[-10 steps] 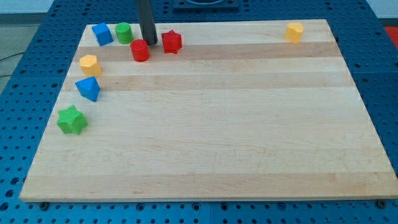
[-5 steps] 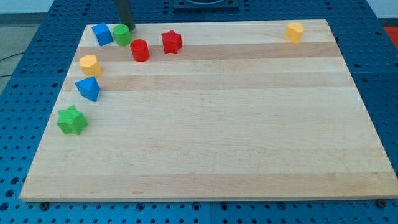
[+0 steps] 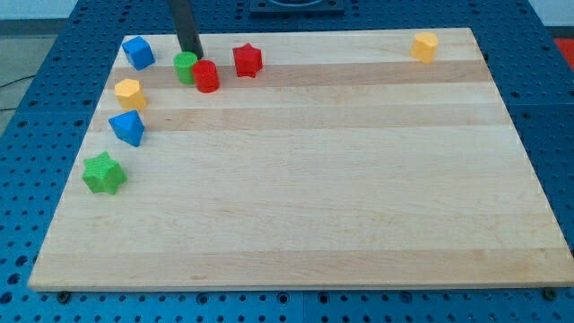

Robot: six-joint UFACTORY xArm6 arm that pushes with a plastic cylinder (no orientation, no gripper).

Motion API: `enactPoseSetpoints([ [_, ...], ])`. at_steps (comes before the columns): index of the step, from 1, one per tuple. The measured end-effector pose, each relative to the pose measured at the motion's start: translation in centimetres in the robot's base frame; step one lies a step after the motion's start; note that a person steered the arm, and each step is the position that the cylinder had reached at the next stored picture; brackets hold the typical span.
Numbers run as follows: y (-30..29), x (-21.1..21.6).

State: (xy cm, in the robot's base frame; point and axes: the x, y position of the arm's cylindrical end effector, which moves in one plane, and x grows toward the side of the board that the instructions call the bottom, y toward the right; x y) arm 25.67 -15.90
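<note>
Touching tool tip (image 3: 193, 54): green cylinder (image 3: 186, 67)

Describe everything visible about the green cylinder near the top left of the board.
The green cylinder is a small, matte, plastic-looking block standing upright on its flat end, round top facing up. It sits on the wooden board near the view's top left. My tip rests against its upper edge, on the side toward the view's top. The red cylinder touches it on the view's right. The blue block lies apart, to its left.

My tip (image 3: 192, 54) sits at the green cylinder's (image 3: 186, 67) top edge; green touches the red cylinder (image 3: 207, 76). Red star (image 3: 247, 60) just right, blue cube (image 3: 138, 52) left.
</note>
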Motion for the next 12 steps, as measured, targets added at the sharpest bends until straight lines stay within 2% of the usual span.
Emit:
enactPoseSetpoints([
  [2, 7.1, 5.1],
  [3, 7.3, 6.4],
  [4, 5.8, 4.1],
  [5, 9.4, 4.1],
  [7, 11.6, 1.1],
  [8, 9.7, 5.0],
  [9, 6.0, 2.6],
  [11, 5.0, -4.8],
  [12, 10.2, -4.8],
])
